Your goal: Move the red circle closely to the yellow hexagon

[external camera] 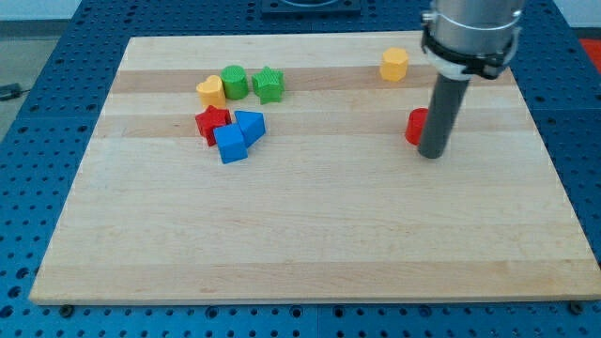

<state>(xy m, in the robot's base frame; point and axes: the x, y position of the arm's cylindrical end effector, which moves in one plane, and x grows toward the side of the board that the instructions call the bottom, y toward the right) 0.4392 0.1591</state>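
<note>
The red circle (415,126) sits at the view's right on the wooden board (310,235), partly hidden behind my rod. My tip (431,155) rests on the board just right of and slightly below the red circle, touching or nearly touching it. The yellow hexagon (394,65) lies above the red circle, near the board's top edge, a short gap away.
A cluster sits at the view's upper left: a yellow heart (210,91), a green circle (234,83), a green star (269,84), a red star (212,122), a blue triangle (251,125) and a blue cube (230,145).
</note>
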